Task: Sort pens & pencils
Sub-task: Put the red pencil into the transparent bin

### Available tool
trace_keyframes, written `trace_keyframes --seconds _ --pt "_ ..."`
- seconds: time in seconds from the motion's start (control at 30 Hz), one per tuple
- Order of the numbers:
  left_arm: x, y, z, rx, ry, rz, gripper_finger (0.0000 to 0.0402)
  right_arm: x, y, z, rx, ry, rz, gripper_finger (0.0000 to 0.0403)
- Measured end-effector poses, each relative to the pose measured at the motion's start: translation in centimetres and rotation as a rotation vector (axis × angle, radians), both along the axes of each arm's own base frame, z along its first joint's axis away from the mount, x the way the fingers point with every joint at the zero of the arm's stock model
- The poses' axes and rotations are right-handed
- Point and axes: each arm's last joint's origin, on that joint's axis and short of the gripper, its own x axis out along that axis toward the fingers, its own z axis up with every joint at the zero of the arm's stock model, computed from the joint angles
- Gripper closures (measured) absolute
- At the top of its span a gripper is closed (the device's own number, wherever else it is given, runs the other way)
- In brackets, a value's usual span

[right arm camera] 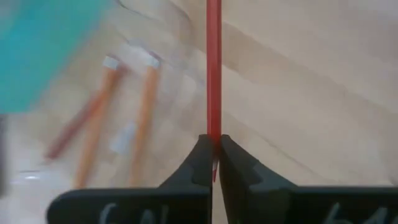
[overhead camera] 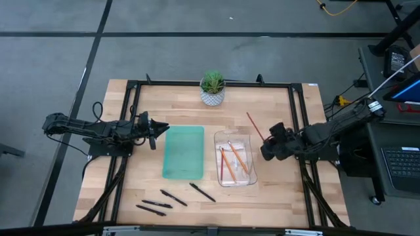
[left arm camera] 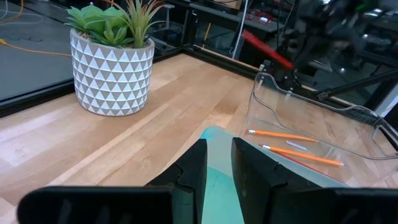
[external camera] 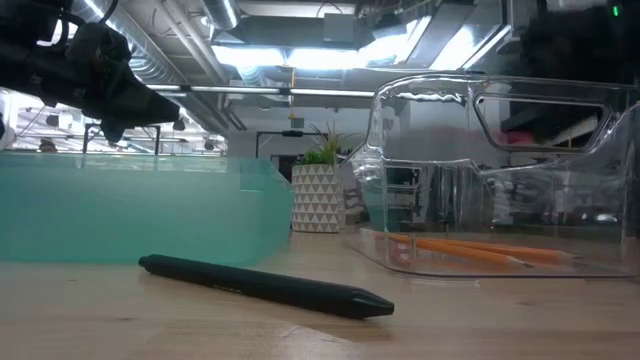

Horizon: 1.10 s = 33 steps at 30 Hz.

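The right hand (overhead camera: 268, 148) is clamped on a red pencil (overhead camera: 254, 125), just beside the clear tray (overhead camera: 252, 178), which already contains three pencils (overhead camera: 233, 159). Four pens (overhead camera: 176, 197) lie on the desk (overhead camera: 177, 105), unsorted; the green tray (overhead camera: 184, 152) is empty beside the narrowly parted left hand (overhead camera: 154, 133). Roughly half done.

Floor (overhead camera: 59, 59): grey concrete crossed by dark seams.
Desk (overhead camera: 177, 108): light wood planks in a black frame.
Ceiling (external camera: 300, 30): exposed ducts, bright strip lights.
Side bench (overhead camera: 400, 157): keyboard, cables.
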Motion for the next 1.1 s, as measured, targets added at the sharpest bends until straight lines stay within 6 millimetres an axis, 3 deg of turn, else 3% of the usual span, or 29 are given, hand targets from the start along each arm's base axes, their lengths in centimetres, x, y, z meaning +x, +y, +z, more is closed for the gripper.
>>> trace_keyframes --seconds 0.37,0.9,1.1 --pt "0.0 0.0 -0.1 0.000 0.006 0.000 0.0333 2.3 0.9 5.4 -0.097 -0.238 0.235 0.0392" --pt "0.0 0.0 -0.1 0.001 0.008 0.000 0.0333 2.4 1.2 5.5 -0.061 -0.253 0.281 0.0393" --pt "0.0 0.0 -0.2 0.002 0.017 0.000 0.0333 3.0 1.8 5.5 0.036 -0.281 0.343 0.0393"
